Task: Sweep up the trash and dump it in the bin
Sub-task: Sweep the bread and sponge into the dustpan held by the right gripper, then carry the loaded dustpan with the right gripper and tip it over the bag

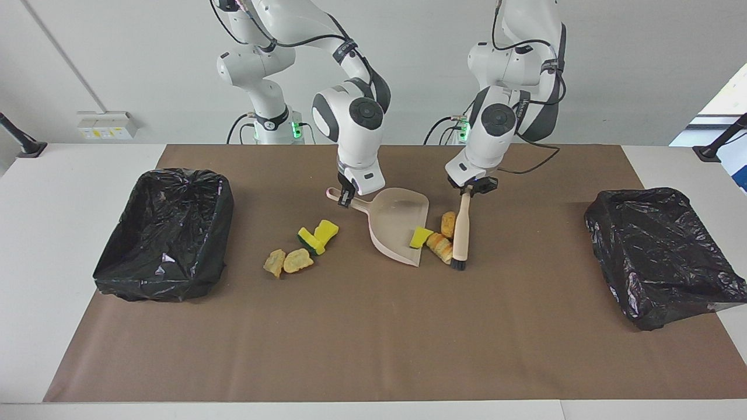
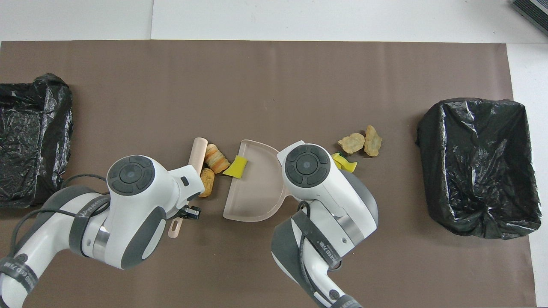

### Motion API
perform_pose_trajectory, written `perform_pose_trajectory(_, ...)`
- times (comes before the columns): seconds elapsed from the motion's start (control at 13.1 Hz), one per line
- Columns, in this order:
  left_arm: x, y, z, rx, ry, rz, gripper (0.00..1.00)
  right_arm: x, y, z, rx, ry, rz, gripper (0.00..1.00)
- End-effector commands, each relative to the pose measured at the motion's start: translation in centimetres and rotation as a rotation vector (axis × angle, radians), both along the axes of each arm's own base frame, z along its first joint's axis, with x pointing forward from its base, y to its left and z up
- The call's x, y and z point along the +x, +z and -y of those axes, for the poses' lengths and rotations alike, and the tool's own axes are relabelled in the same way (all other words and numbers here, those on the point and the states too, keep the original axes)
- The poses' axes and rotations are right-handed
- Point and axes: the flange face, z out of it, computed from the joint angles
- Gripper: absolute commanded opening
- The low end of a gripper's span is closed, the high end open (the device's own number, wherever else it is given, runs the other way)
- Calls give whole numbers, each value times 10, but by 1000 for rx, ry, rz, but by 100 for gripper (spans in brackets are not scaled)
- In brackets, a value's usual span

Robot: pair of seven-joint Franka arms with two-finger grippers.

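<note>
Left gripper (image 1: pixel 470 189) pinches brush (image 1: pixel 461 233); right gripper (image 1: pixel 346 200) pinches dustpan (image 1: pixel 397 227) handle. Sponge (image 1: pixel 419 237) on pan lip, two pastries (image 1: pixel 442 240) at brush's 3 o'clock. Keep pan lip flat, sweep on. Several bits (image 1: pixel 300 248) remain.

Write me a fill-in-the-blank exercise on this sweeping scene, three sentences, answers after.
1. The right end effector is shut on the handle of the ____.
2. The left end effector holds the brush by its ____.
3. The yellow sponge chunk at the dustpan's open edge lies between the pan and the ____.

Answers: dustpan; handle; brush
</note>
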Motion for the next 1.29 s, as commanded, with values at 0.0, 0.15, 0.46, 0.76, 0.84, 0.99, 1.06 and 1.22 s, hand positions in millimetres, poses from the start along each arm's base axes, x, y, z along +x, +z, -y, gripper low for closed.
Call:
perform_pose_trajectory(0.0, -25, 12, 36, -9, 25, 14, 0, 0, 0, 2, -10, -25, 30, 0)
perform_pose_trajectory(0.15, -27, 31, 53, -50, 77, -1, 0, 0, 0, 2, -10, -25, 30, 0)
perform_pose_trajectory(0.46, -35, 68, 53, -54, 165, -20, 0, 0, 0, 2, -11, -25, 29, 0)
perform_pose_trajectory(0.76, -52, 102, 29, -14, 233, -57, 0, 0, 0, 2, -11, -38, 32, 0)
perform_pose_trajectory(0.84, -56, 101, 25, 17, 295, -70, 0, 0, 0, 2, -10, -41, 32, 0)
perform_pose_trajectory(0.99, -64, 97, 18, 37, 352, -65, 0, 0, 0, 3, -11, -47, 31, 0)
perform_pose_trajectory(1.06, -70, 94, 13, 48, 349, -61, 0, 2, 2, 3, -11, -75, 41, 0)
perform_pose_trajectory(1.22, -85, 89, 4, 62, 344, -49, 0, 5, 25, 5, 12, -130, 79, 0)
